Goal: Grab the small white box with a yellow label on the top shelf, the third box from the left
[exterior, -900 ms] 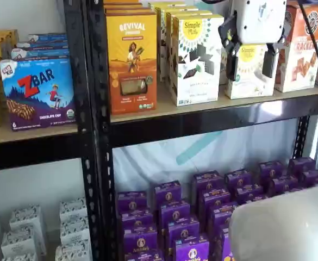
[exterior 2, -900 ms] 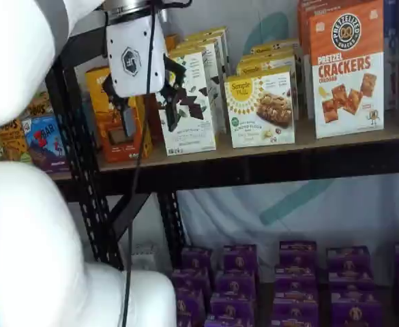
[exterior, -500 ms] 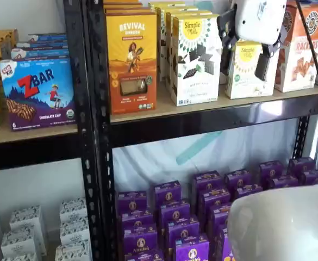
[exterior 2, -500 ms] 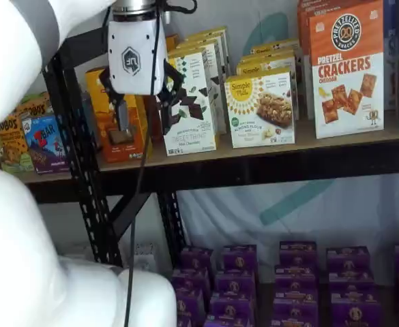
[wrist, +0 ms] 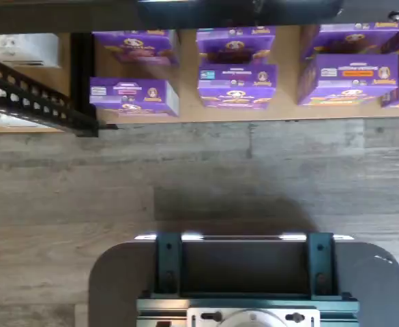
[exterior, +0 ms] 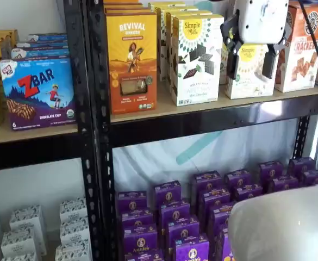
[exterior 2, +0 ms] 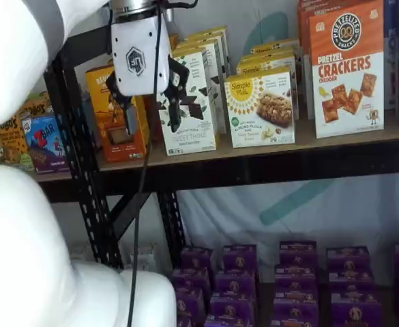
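Note:
The small white box (exterior 2: 260, 107) is a squat white Simple Mills carton with a round yellow logo and a cookie picture. It stands on the top shelf (exterior 2: 254, 165) in both shelf views; my gripper partly covers it in a shelf view (exterior: 249, 81). My gripper (exterior: 250, 65) hangs in front of the shelf with its white body and two black fingers spread wide, open and empty. In a shelf view the gripper (exterior 2: 149, 112) appears left of the small box, before the taller Simple Mills box (exterior 2: 192, 109). The wrist view shows my gripper but not the box.
An orange Revival box (exterior: 131, 62) and the taller Simple Mills box (exterior: 197, 60) stand left of the small box. An orange cracker box (exterior 2: 346, 68) stands right. Purple boxes (exterior: 175, 217) fill the floor level. A black rack post (exterior: 91, 130) separates a ZBar box (exterior: 37, 92).
The gripper has shifted slightly, staying at the same height in front of the top-shelf boxes, fingers still spread. The boxes have not moved.

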Controlling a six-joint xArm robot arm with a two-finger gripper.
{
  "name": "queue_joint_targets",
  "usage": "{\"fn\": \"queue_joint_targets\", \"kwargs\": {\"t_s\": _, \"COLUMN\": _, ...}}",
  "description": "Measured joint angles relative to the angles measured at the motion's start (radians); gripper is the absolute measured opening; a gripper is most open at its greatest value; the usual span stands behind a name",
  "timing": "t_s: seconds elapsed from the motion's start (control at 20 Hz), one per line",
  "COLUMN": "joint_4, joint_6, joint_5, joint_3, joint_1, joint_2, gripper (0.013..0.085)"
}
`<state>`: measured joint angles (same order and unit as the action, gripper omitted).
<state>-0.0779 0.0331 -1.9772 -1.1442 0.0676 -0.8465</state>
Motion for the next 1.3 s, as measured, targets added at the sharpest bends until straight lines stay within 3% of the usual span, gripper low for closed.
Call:
{"fn": "queue_joint_targets", "kwargs": {"t_s": 0.2, "joint_4": 0.025, "joint_6": 0.001, "joint_5": 0.016, "joint_3": 0.011, "joint_1": -0.009, "joint_2": -0.005, "gripper": 0.085}}
{"fn": "queue_joint_targets", "kwargs": {"t_s": 0.85, "joint_4": 0.041, "joint_6": 0.032, "joint_5": 0.061, "joint_3": 0.016, "joint_1": 0.015, "joint_2": 0.022, "gripper": 0.085}}
{"fn": "queue_joint_targets", "kwargs": {"t_s": 1.1, "joint_4": 0.089, "joint_6": 0.067, "joint_5": 0.114, "joint_3": -0.012, "joint_1": 0.037, "joint_2": 0.065, "gripper": 0.085}}
{"fn": "queue_joint_targets", "kwargs": {"t_s": 1.3, "joint_4": 0.105, "joint_6": 0.122, "joint_5": 0.173, "joint_3": -0.036, "joint_1": 0.091, "joint_2": 0.115, "gripper": 0.085}}
